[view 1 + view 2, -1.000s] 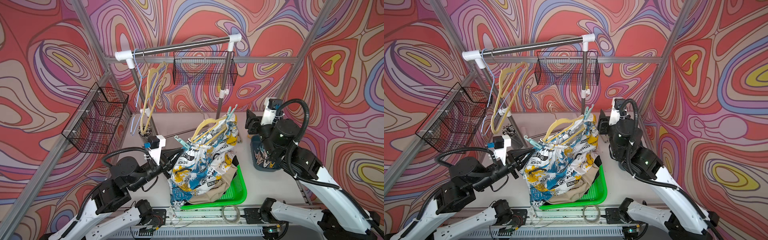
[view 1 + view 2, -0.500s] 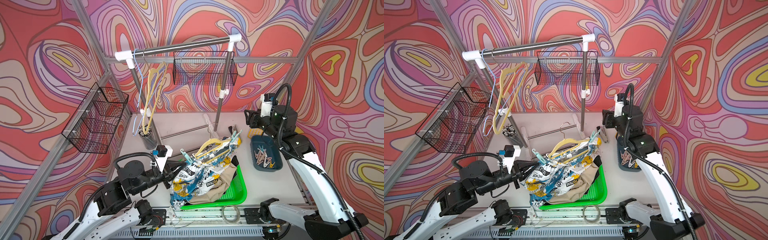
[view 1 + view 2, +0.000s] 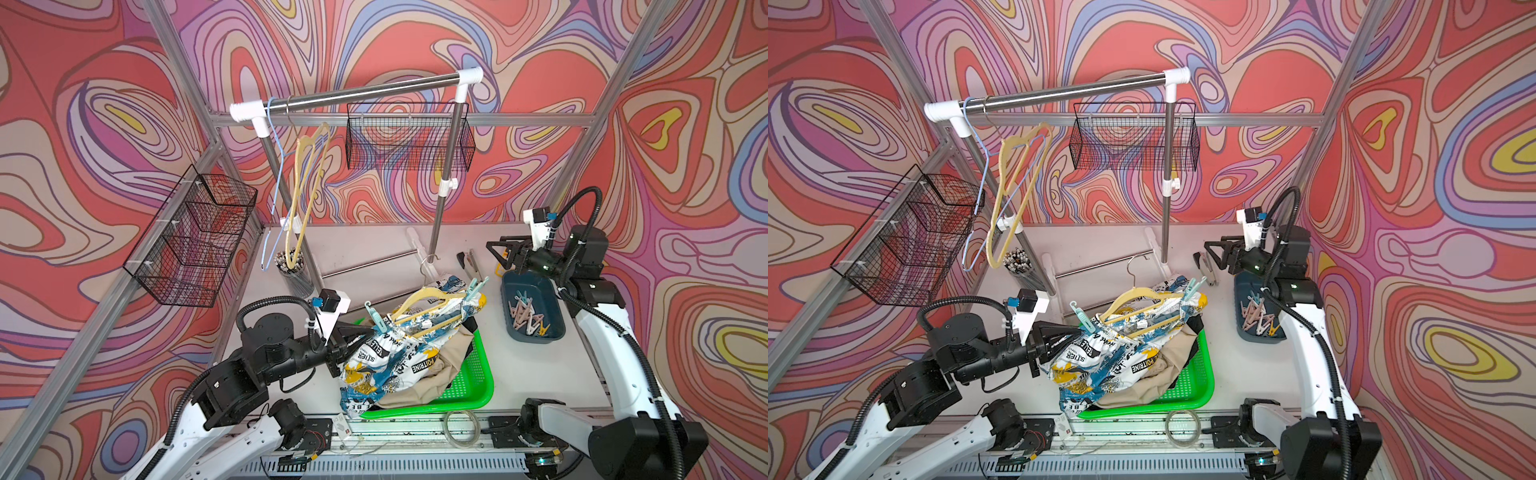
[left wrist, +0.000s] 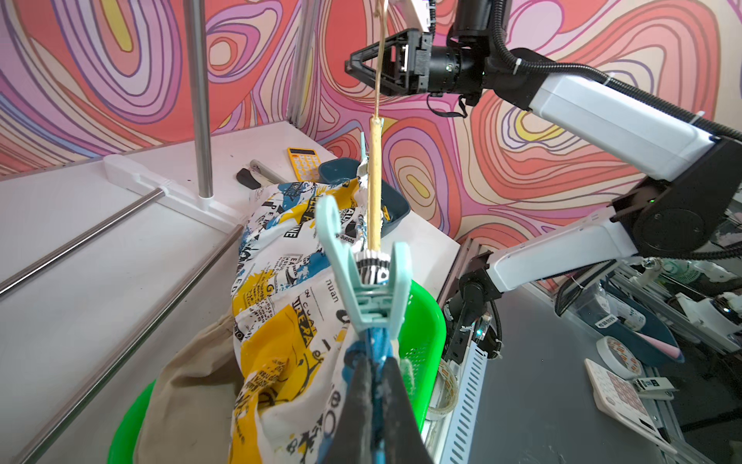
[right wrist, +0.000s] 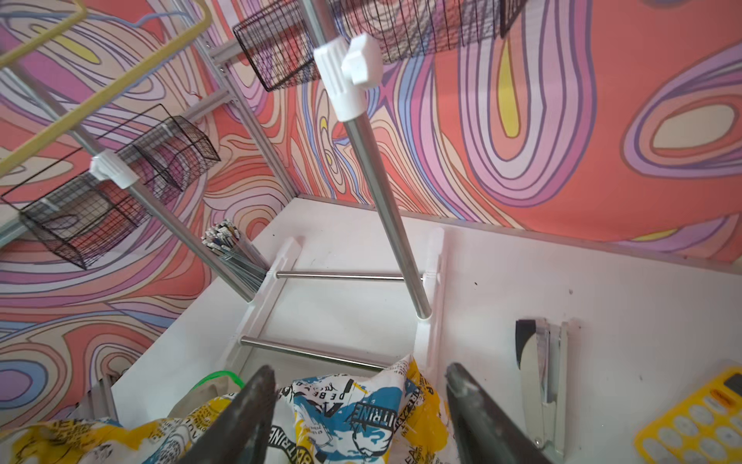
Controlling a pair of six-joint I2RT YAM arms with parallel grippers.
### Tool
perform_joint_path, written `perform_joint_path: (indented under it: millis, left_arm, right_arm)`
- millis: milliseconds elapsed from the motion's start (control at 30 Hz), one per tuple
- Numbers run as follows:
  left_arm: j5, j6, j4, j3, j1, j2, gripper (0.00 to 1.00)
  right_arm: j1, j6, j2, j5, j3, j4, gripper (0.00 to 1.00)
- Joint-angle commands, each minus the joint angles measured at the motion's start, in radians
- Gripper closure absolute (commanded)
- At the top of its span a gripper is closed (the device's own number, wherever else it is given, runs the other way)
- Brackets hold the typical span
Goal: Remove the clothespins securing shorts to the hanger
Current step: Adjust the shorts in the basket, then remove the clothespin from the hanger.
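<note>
Both top views showed the printed shorts (image 3: 399, 361) heaped over the left half of the green tray (image 3: 484, 374). Their lower edge spilled past the tray's front-left rim towards the front edge of the table (image 3: 540, 374), and beige shorts (image 3: 436, 374) lay beneath them. The yellow hanger (image 3: 415, 297) lay tilted on the heap, its hook near the base of the rack (image 3: 444, 208). A mint clothespin (image 3: 375, 319) stood up from the hanger's left end, and another stuck up at its right end. The left gripper (image 3: 363, 338) reached in from the left. In the left wrist view its fingers (image 4: 361, 401) were pressed together on a blue fold of the printed shorts right under the mint clothespin (image 4: 361, 281). The right gripper (image 3: 494, 257) hung well apart from the heap, over the far rim of the bin (image 3: 536, 336) that held pink clothespins (image 3: 525, 313). Its jaws stood wide with nothing between them. A chrome tool (image 5: 538, 361) and a yellow calculator (image 5: 694, 422) lay close under it. Bare table showed in a narrow strip between tray and bin, more widely in front of the bin, and between the rack's base and the heap. The left arm filled the side left of the tray.
</note>
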Motion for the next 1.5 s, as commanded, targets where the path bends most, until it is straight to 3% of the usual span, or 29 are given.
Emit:
perform_joint_path:
  millis: [0, 133, 267, 333, 467, 600, 800, 933, 1467]
  left_arm:
    - [0.074, 0.023, 0.019, 0.042, 0.044, -0.003, 1.0]
    - [0.125, 0.032, 0.03, 0.063, 0.09, 0.009, 1.0]
    - [0.2, 0.025, 0.056, 0.074, 0.135, 0.034, 1.0]
    - [0.233, 0.019, 0.068, 0.072, 0.153, 0.048, 1.0]
    - [0.293, 0.004, 0.096, 0.064, 0.2, 0.067, 1.0]
    - [0.342, -0.013, 0.118, 0.058, 0.239, 0.077, 1.0]
    - [0.366, -0.023, 0.144, 0.049, 0.249, 0.073, 1.0]
    - [0.4, -0.031, 0.155, 0.055, 0.254, 0.093, 1.0]
    - [0.391, 0.017, 0.091, 0.114, 0.259, 0.111, 1.0]
  right_arm:
    - [-0.063, 0.134, -0.007, -0.275, -0.054, 0.227, 0.28]
    - [-0.081, 0.297, 0.023, -0.39, -0.12, 0.42, 0.26]
    - [-0.082, 0.542, -0.013, -0.439, -0.26, 0.821, 0.23]
    - [-0.082, 0.519, -0.058, -0.432, -0.299, 0.86, 0.22]
    - [-0.082, 0.33, -0.119, -0.398, -0.327, 0.685, 0.22]
    - [-0.082, 0.418, -0.071, -0.44, -0.365, 0.84, 0.21]
    - [-0.082, 0.65, 0.049, -0.456, -0.454, 1.253, 0.19]
    - [-0.076, 0.981, 0.171, -0.464, -0.484, 1.741, 0.18]
    - [-0.013, 0.972, 0.173, -0.549, -0.478, 1.744, 0.2]
